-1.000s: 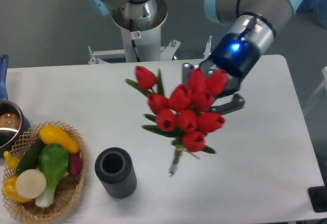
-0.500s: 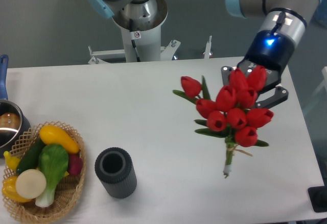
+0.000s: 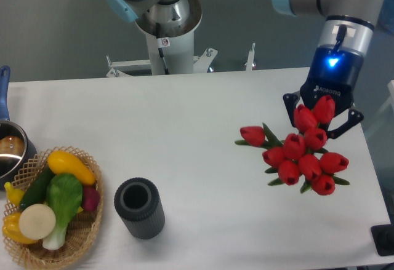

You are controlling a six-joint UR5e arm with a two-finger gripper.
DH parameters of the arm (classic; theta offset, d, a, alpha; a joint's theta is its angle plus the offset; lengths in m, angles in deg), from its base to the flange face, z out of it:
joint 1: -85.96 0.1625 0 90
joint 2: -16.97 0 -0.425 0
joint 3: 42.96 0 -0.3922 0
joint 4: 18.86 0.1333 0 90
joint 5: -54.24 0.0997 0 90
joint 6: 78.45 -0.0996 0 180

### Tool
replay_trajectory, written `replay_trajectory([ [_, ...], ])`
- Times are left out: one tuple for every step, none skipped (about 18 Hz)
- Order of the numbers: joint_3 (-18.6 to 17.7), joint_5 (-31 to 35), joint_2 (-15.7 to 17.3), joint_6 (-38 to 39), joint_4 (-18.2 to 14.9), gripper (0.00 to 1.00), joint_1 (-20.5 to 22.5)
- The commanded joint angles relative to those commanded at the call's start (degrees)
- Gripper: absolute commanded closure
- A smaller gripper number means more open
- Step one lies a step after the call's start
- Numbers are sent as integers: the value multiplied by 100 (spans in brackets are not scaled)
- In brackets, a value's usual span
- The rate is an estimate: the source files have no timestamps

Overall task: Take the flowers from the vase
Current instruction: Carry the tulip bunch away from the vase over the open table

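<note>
Over the white worktop (image 3: 184, 135), right of frame, the fingers (image 3: 294, 109) grasp the flowers (image 3: 301, 153) (arm pointing down); vase (image 3: 140, 208) lower left.

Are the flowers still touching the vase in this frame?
Apart. The camera view shows the flowers at the hand on the table's right side, with bare tabletop separating them from the empty vase.

One vase (image 3: 140, 208), one wicker basket (image 3: 80, 236) and one metal pot (image 3: 11, 153) are seen on one table (image 3: 184, 128). About nine tulip buds are counted among the flowers (image 3: 301, 153), some perhaps hidden.
</note>
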Motion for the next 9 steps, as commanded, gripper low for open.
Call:
replay_trajectory([
  [9, 263, -27, 0, 0, 88, -35],
  [9, 596, -36, -9, -18, 88, -140],
  [0, 948, -53, -52, -53, 88, -228],
  [9, 1343, -140, -53, -166, 88, -350],
  [18, 1747, -211, -61, -272, 88, -473],
  [35, 2134, -307, -62, -360, 88, -588],
  [96, 2494, -430, -62, -430, 88, -685],
  [175, 2820, -579, -62, -588, 88, -755],
  [246, 3163, -824, -53, -772, 88, -782],
])
